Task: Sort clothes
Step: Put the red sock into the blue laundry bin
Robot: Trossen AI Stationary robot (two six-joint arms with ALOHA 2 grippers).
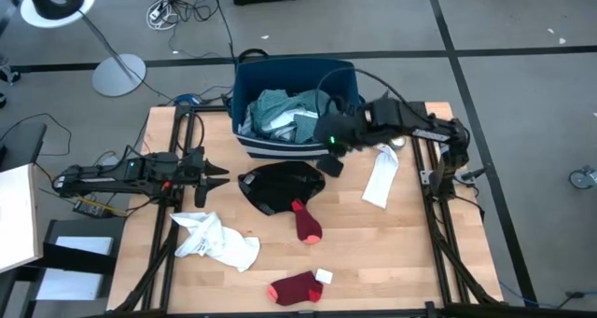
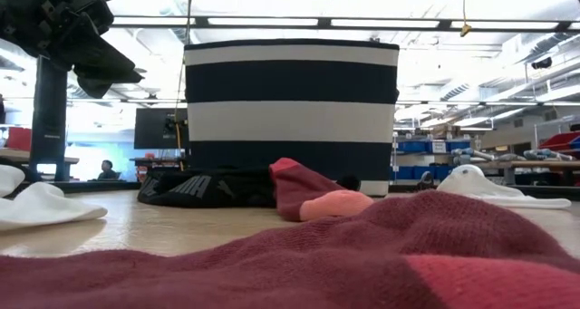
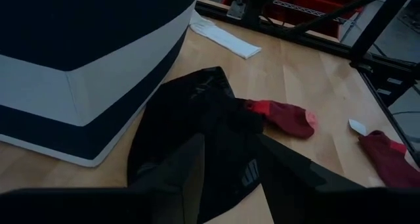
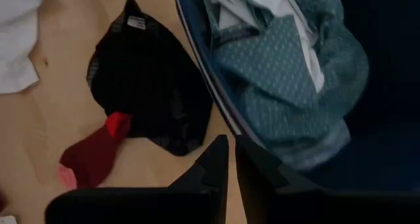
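Right claw clenched, empty, over bin rim; left claw released — teal garment, perhaps patterned, shows only from above.

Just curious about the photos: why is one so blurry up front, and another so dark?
Low view: the red sock lies right against the lens, out of focus, with bright ceiling lights behind. Left wrist view: dim, the bin and the black garment in shade.

- Bin stood at the table's far edge, clothes piled inside.
- Garment lay just before it.
- One sock touched that garment; another lay nearer the front edge.
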